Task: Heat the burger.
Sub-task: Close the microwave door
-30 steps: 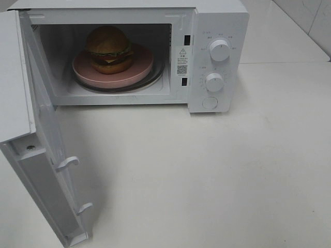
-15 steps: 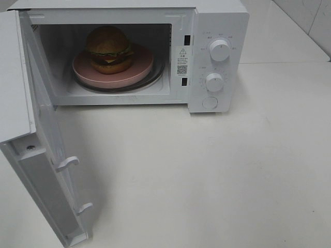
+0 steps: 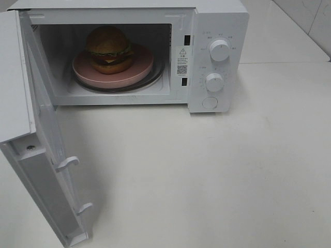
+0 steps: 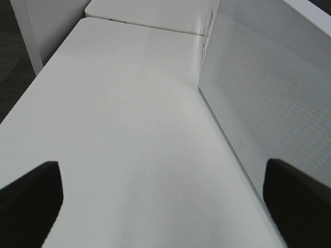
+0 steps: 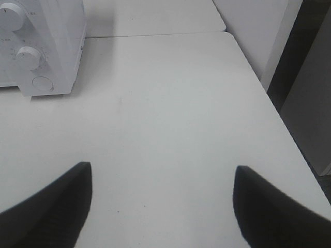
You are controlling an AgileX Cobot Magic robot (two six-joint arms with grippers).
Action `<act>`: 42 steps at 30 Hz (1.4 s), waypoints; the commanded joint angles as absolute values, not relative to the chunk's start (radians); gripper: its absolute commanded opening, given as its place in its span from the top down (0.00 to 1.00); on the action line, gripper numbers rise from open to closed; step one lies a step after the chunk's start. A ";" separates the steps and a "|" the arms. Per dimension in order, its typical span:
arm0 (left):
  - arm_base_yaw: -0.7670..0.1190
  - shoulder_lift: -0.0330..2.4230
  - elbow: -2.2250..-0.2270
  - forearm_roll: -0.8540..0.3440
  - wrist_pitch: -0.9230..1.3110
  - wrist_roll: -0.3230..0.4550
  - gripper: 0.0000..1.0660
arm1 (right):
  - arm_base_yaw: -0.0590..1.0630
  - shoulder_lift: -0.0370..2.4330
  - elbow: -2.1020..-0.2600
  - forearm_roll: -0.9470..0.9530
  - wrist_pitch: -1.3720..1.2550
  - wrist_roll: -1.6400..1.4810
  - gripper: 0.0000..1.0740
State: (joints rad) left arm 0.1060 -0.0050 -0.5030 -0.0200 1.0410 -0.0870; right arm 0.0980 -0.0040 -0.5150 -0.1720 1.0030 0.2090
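Left gripper (image 4: 160, 170): held wide open, nothing gripped; placed just beside the microwave door (image 4: 269, 103).
Right gripper (image 5: 163, 169): held partly open, nothing gripped; placed well apart from the microwave (image 5: 46, 46), on its dial side.

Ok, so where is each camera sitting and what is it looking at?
Exterior high: mounted high, looking down at the microwave, its open door and the burger on the pink plate inside; no robot part shows.
Left wrist: on the left arm, looking along the table beside the door; the open left gripper shows.
Right wrist: on the right arm, looking over the table toward the microwave's knobs; the open right gripper shows.
Shared: door in high and left wrist; knobs in high and right wrist.
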 commanded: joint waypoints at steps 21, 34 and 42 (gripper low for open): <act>0.098 -0.019 -0.501 -0.022 1.035 -0.092 0.08 | 0.091 -0.028 -0.514 -0.177 1.001 0.202 0.32; 0.098 -0.019 -0.501 -0.022 1.035 -0.092 0.08 | 0.091 -0.028 -0.514 -0.177 1.001 0.202 0.32; 0.098 -0.019 -0.501 -0.022 1.035 -0.092 0.08 | 0.091 -0.028 -0.514 -0.177 1.001 0.202 0.32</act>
State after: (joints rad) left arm 0.1060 -0.0050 -0.5030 -0.0200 1.0410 -0.0870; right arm 0.0980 -0.0040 -0.5140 -0.1720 1.0030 0.2080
